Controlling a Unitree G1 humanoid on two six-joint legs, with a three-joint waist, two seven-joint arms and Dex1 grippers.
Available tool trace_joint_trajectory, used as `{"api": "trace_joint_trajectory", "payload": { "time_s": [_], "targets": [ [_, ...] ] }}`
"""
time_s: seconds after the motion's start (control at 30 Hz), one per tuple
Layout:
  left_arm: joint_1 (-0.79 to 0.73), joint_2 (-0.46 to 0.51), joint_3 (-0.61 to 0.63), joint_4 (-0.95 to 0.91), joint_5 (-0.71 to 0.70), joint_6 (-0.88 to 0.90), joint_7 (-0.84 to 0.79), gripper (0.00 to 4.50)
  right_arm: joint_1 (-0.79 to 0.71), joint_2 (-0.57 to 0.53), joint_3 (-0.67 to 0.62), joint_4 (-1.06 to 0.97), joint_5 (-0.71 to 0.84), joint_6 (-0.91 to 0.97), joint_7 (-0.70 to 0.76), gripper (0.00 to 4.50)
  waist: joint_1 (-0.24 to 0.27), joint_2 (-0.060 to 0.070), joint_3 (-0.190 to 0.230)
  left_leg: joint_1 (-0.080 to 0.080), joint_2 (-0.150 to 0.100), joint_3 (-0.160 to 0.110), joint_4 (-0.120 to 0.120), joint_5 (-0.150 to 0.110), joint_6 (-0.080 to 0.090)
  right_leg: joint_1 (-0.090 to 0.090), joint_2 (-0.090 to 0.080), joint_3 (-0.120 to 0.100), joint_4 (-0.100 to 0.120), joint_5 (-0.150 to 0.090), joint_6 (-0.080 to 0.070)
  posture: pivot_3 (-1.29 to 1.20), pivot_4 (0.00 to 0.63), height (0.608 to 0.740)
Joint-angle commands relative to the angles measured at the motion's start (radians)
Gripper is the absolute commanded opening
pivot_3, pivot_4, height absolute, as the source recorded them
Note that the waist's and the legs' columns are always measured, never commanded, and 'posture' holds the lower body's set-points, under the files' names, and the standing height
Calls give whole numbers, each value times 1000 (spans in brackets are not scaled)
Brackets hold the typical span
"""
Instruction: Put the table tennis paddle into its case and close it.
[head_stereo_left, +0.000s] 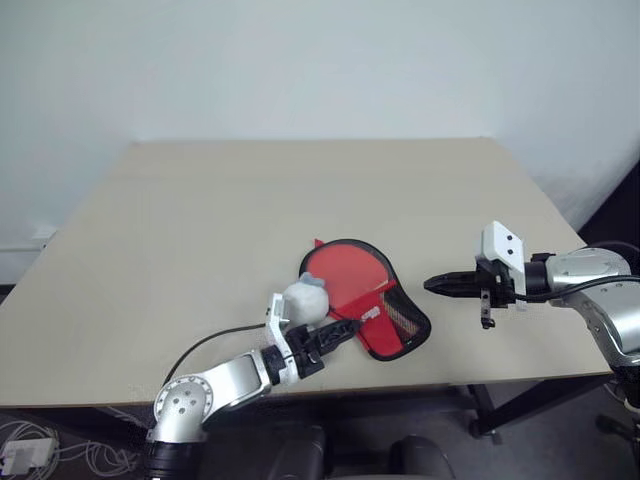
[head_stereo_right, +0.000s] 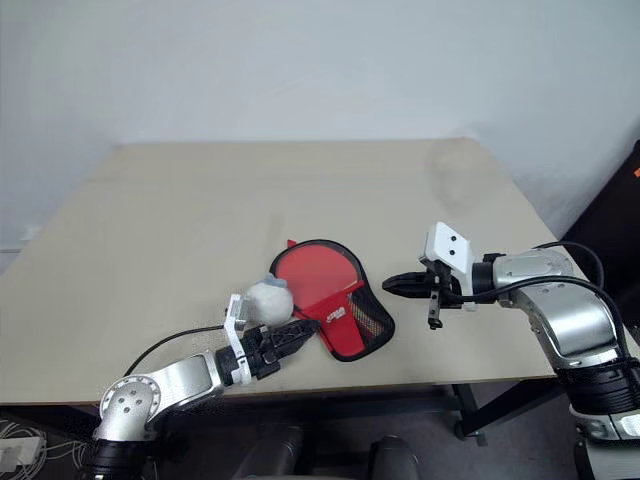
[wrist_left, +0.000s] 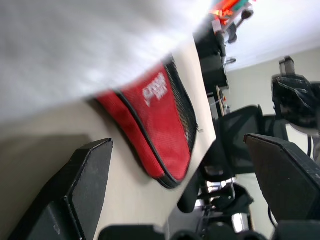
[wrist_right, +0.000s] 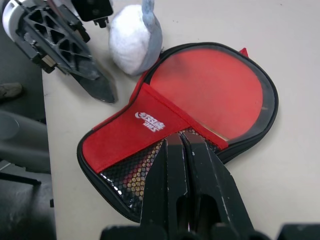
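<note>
The case (head_stereo_left: 372, 298) lies flat near the table's front edge, red logo side up, with a black zip rim and a mesh corner (wrist_right: 135, 182). Through its clear round panel I see the red face of the table tennis paddle (wrist_right: 207, 82), lying inside it. The grey-blue pom-pom pull (head_stereo_left: 305, 298) rests on the table beside the case. My left gripper (head_stereo_left: 340, 332) is open, low at the pom-pom, its fingers (wrist_left: 87, 175) pointing at the case's narrow end. My right gripper (head_stereo_left: 432, 285) is shut on nothing and hovers just right of the case, pointing at it.
The beige table (head_stereo_left: 250, 200) stretches bare behind the case to a white wall. The case sits close to the front edge, with dark office chairs (head_stereo_left: 300, 450) below it. A black cable (head_stereo_left: 205, 345) trails from my left arm.
</note>
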Motion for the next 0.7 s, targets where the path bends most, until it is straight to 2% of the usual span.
{"api": "trace_joint_trajectory", "payload": {
  "time_s": [0.03,0.5,0.6,0.7],
  "targets": [
    [-44,-27,2,34,30,-3,21,4500,-33,5,-11,-7,-2,-24,-2,8,1,0,0,0,0,0,0,0,0,0,0,0,0,0,0,0,0,707],
    [-136,-164,40,163,-12,41,226,4500,-21,19,-18,-25,3,-7,-36,8,32,1,-1,0,0,-1,3,0,0,4,-1,-3,-1,0,1,0,0,707],
    [-146,-167,50,159,-33,53,265,4500,-21,21,-19,-28,5,-3,-42,8,32,1,-1,-1,0,-1,3,0,0,6,-1,-4,-3,0,1,0,0,707],
    [-144,-156,67,140,-111,64,321,4500,-19,23,-19,-31,6,1,-51,8,30,1,-1,-2,0,-1,3,0,0,6,-1,-4,-5,0,1,0,0,707]
  ]
}}
